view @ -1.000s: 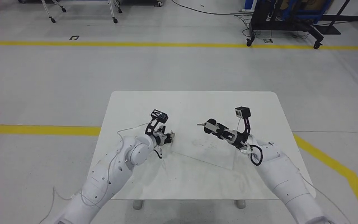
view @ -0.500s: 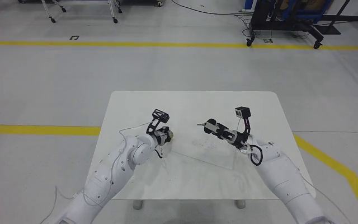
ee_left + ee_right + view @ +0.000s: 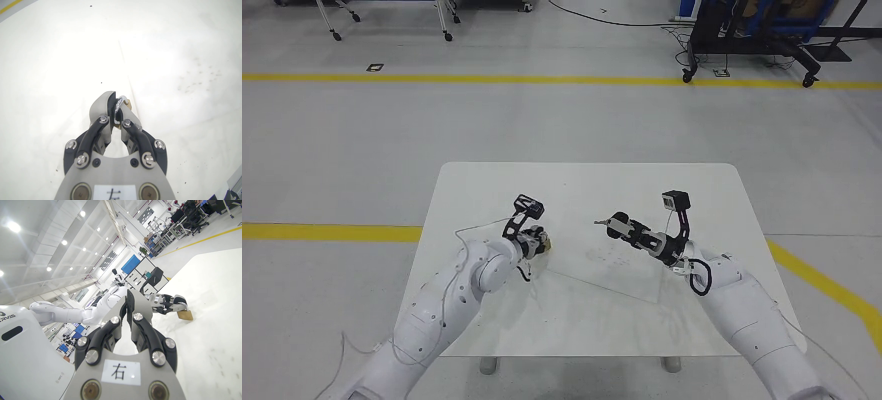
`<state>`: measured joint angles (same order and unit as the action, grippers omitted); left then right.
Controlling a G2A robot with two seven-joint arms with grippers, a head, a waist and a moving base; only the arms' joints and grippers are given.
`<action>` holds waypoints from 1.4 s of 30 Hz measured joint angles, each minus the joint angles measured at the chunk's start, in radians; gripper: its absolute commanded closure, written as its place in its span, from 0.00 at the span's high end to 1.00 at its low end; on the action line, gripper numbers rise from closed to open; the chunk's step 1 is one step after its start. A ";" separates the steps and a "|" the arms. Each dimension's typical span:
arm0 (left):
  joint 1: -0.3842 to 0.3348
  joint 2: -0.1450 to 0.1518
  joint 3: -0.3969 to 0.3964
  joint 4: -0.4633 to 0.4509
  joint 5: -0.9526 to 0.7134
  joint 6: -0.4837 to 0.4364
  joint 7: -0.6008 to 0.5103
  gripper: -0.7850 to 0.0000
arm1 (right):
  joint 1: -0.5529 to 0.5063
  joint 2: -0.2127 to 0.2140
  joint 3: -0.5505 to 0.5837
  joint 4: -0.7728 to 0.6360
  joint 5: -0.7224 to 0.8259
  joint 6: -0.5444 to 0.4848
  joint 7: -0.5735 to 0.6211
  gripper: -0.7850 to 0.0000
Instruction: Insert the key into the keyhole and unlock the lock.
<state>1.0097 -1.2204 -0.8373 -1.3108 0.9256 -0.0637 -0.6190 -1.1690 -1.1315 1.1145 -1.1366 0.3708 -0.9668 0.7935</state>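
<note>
A small brass padlock [image 3: 184,314] hangs by its silver shackle [image 3: 118,106] between the pads of my left gripper [image 3: 116,96], which is shut on it just above the white table [image 3: 582,190]. From above, the padlock [image 3: 546,241] shows at the tip of the left gripper [image 3: 540,241], left of the table's centre. My right gripper [image 3: 608,222] is held above the table's middle, a short way right of the padlock and pointing toward it. It is shut, with a thin key [image 3: 597,222] sticking out of its tip. In its own view the right gripper [image 3: 128,293] has its pads pressed together.
A faint seam [image 3: 125,66] runs across the tabletop, with light scuff marks [image 3: 200,79] beside it. Yellow floor lines [image 3: 542,77] run beyond the table, and a dark equipment cart [image 3: 752,40] stands far off on the floor.
My left gripper has shifted and turned slightly with the padlock, so the brass body now shows at its tip. The right arm has not moved.
</note>
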 measured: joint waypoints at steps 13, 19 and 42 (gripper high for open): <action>0.094 0.045 -0.297 -0.059 -0.379 -0.206 0.061 0.00 | 0.000 0.000 0.000 0.000 0.000 0.000 0.000 0.00; 0.128 0.057 -0.408 -0.055 -0.708 -0.229 -0.086 0.00 | 0.000 0.000 0.000 0.000 0.000 0.000 0.000 0.00; -0.015 0.021 -0.379 0.246 -1.350 0.129 -0.399 0.00 | 0.141 -0.072 -0.177 0.092 0.021 0.064 -0.065 0.00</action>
<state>0.9947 -1.1994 -1.2167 -1.0651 -0.4240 0.0649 -1.0177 -1.0285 -1.2037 0.9372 -1.0449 0.3914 -0.9024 0.7289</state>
